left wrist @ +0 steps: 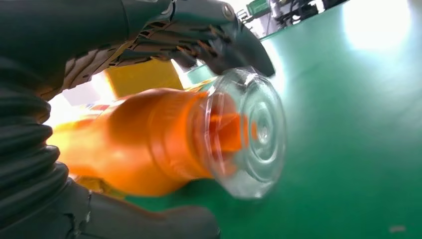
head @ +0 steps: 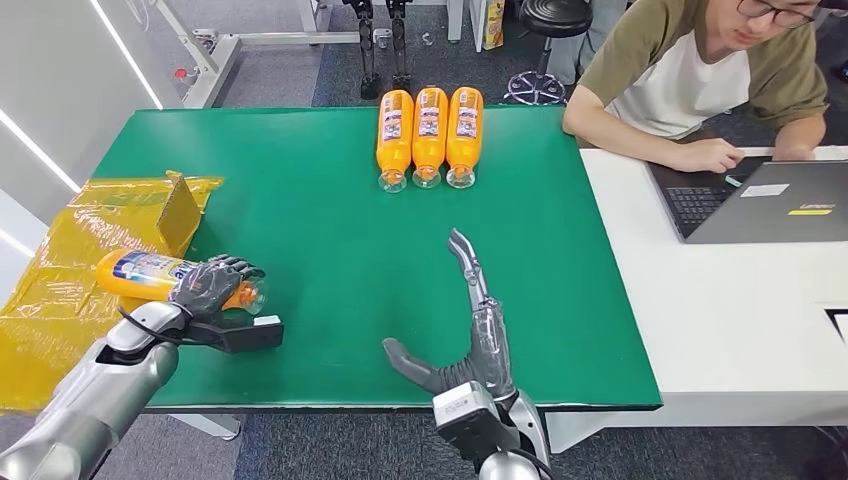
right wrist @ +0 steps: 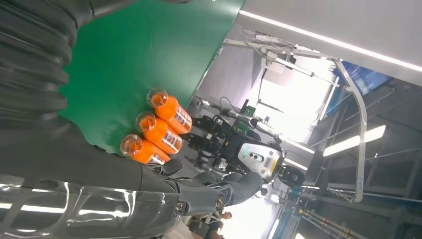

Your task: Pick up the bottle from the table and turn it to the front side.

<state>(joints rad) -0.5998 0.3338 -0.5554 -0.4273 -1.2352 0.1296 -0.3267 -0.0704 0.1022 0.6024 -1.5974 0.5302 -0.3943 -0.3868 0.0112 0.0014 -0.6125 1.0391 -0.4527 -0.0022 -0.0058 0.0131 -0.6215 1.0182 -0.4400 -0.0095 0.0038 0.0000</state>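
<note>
The left hand [head: 212,287] is gripping an orange plastic bottle with a clear cap [head: 150,277], lying on its side at the left edge of the green table mat [head: 330,250], its base end reaching over crinkled yellow plastic sheeting [head: 60,290]. The fingers are wrapping over the bottle's neck end, with the cap sticking out beyond them. The right hand [head: 470,330] is hovering over the mat's near edge, fingers spread and holding nothing.

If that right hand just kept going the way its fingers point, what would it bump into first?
Probably the row of three orange bottles at the table's far edge. The right hand points roughly that way over bare green table, though depth is uncertain.
</note>
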